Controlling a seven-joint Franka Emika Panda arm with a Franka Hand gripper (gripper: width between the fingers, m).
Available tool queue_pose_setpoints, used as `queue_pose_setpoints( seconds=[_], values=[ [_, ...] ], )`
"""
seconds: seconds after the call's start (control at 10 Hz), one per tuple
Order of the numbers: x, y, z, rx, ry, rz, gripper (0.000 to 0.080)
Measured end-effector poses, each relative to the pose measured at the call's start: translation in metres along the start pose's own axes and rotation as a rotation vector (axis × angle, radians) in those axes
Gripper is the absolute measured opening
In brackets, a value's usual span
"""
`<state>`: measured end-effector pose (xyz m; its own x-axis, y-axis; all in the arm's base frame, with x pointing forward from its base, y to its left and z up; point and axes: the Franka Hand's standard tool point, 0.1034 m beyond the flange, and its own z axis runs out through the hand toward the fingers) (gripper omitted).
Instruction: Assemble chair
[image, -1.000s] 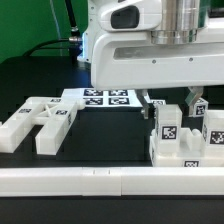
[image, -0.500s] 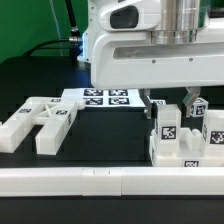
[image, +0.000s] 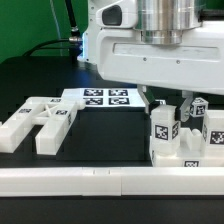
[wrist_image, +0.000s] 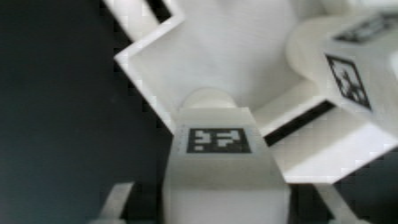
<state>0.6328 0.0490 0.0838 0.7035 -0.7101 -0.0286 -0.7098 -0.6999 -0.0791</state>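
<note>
The gripper (image: 167, 106), jaws closed narrowly on an upright tagged chair part (image: 165, 130), stands at the exterior view's right, well apart from the loose chair pieces (image: 40, 122).

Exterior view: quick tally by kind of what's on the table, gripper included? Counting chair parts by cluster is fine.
Clusters of white chair parts: 2, the left cluster and the right cluster
Marker board: 1
Front border rail: 1
Gripper: 1, shut on a part of the right cluster
Total: 5
</note>
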Motion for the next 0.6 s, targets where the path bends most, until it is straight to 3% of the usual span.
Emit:
queue_pose_setpoints(
  seconds=[0.6],
  values=[
    [-0.0026,-0.0032,0.0007,0.01,-0.014,0.48,0.0291]
  ],
)
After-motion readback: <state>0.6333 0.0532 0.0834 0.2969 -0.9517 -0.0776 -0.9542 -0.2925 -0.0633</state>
